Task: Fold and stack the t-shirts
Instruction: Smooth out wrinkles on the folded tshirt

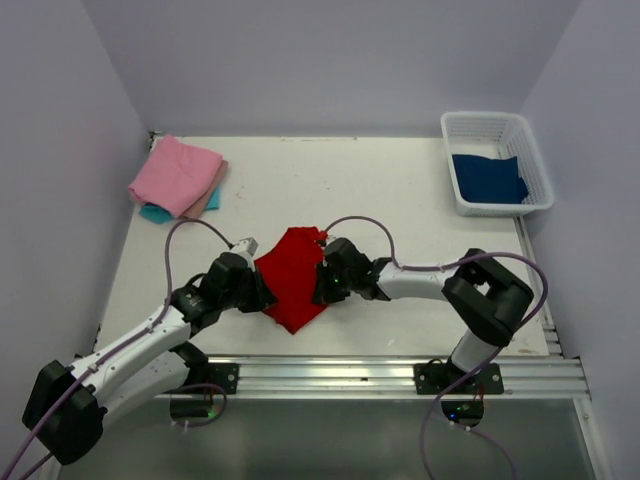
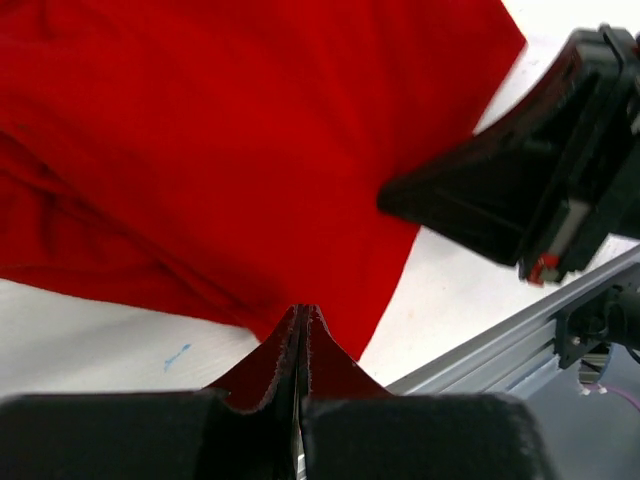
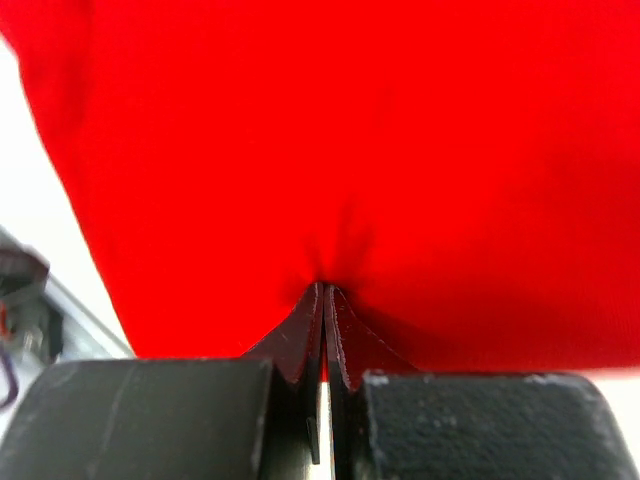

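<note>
Grippers (image 1: pixel 267 296) (image 1: pixel 318 288): red t-shirt (image 1: pixel 293 278); basket (image 1: pixel 482 119): navy t-shirt (image 1: pixel 487 178)

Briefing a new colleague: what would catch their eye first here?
The bright red t-shirt front and centre, pinched by the left tool and right tool from either side. Next, the folded pink t-shirt far left, and a white basket far right.

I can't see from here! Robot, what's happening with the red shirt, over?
Left gripper shut on red t-shirt. Right gripper shut on it too. Nothing blocking.
</note>
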Controlling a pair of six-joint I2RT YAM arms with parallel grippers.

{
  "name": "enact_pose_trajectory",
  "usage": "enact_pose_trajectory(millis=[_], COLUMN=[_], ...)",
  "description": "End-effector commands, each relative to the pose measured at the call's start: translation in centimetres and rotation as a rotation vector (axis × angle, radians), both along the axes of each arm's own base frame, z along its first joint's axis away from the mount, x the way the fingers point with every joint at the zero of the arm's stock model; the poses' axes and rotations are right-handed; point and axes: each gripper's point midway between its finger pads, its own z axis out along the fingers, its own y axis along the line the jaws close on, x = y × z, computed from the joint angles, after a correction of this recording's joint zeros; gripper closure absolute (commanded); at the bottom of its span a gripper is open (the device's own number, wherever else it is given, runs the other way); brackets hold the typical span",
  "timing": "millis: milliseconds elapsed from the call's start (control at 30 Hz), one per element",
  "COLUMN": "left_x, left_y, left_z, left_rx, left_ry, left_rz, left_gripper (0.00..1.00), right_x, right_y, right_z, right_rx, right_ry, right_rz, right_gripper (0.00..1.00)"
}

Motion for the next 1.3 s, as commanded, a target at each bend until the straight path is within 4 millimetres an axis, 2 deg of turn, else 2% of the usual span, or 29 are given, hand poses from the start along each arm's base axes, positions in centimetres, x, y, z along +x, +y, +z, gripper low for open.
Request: enact_pose_trajectory(millis=[0,100,167,300,333,367,433,467,500,600,800,867,1000,1267], left_x=[-0.7,-1.2,-1.7,-1.9,-2.1,-2.1,-2.2,-2.0,-2.2,-2.8,-3.4,-3.3,-3.5,-2.0], left_y=[1.3,2.1,3.3,4.4,4.7,4.9,5.3,5.6,6.1,6.1,4.6,4.1,4.6,1.8], left_z=[-0.2,-0.8,-1.3,-0.9,-1.1,-1.0,-0.6,-0.6,-0.9,-2.1,-5.1,-5.3,-6.2,-7.4], left_rx=[0.062,0.106,0.164,0.216,0.223,0.226,0.239,0.245,0.259,0.260,0.211,0.181,0.181,0.006], left_ry=[0.032,0.048,0.072,0.071,0.074,0.083,0.094,0.089,0.102,0.154,0.229,0.237,0.235,0.159], left_rz=[0.041,0.058,0.093,0.146,0.154,0.184,0.218,0.249,0.267,0.293,0.276,0.287,0.315,0.285], left_gripper=[1.00,1.00,1.00,1.00,0.90,0.59,0.33,0.10,0.00,0.00,0.00,0.00,0.00,0.00], right_x=[-5.6,-6.9,-7.0,-6.6,-6.4,-6.4,-6.3,-6.2,-6.3,-6.2,-6.0,-5.9,-6.0,-6.0], right_y=[-1.2,0.1,1.0,2.1,2.2,2.2,2.1,2.0,2.0,2.1,2.5,2.3,2.1,1.9], right_z=[-2.4,-1.9,-1.7,-1.1,-1.1,-1.2,-1.4,-1.6,-1.7,-1.7,-1.4,-1.3,-1.4,-1.9], right_rx=[-0.080,-0.054,-0.043,-0.028,-0.031,-0.034,-0.047,-0.052,-0.056,-0.059,-0.047,-0.050,-0.053,-0.059], right_ry=[0.153,0.155,0.151,0.134,0.132,0.129,0.124,0.124,0.128,0.124,0.108,0.100,0.093,0.099], right_rz=[0.061,0.092,0.109,0.127,0.125,0.128,0.127,0.129,0.133,0.139,0.155,0.156,0.156,0.151], right_gripper=[1.00,1.00,1.00,1.00,1.00,1.00,1.00,1.00,1.00,1.00,1.00,1.00,1.00,1.00])
